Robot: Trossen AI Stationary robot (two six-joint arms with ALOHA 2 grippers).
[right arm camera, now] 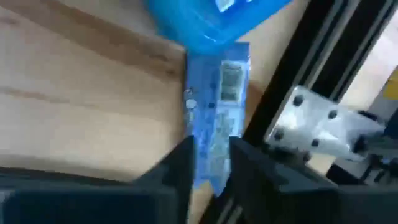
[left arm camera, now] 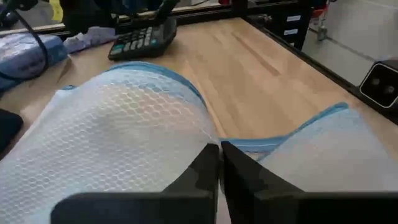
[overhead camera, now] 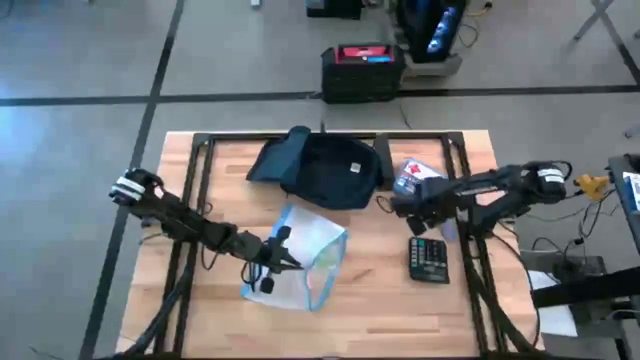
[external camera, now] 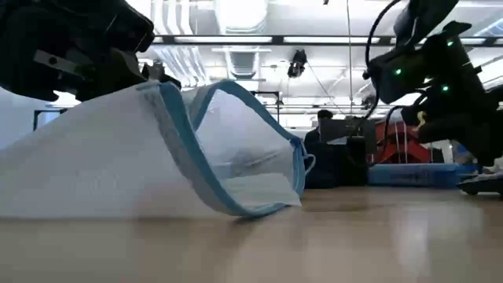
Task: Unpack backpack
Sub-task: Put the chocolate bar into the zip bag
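Backpack [overhead camera: 330, 170] sits slumped at the table's [overhead camera: 370, 300] far edge, centre, dark navy, flap thrown left; nothing gripping it. Mesh pouch [overhead camera: 310, 255] with blue trim lies mid-table, mouth gaping; left gripper [overhead camera: 275, 262] clenched on its rim. Bare wood in front and to the right of it. Calculator [overhead camera: 428, 259] right of the pouch, apart. Right gripper [right arm camera: 210, 162] beside the backpack's right side, jaws closing on a blue-white packet [right arm camera: 217, 118]; print unreadable, top cut off by something blue.
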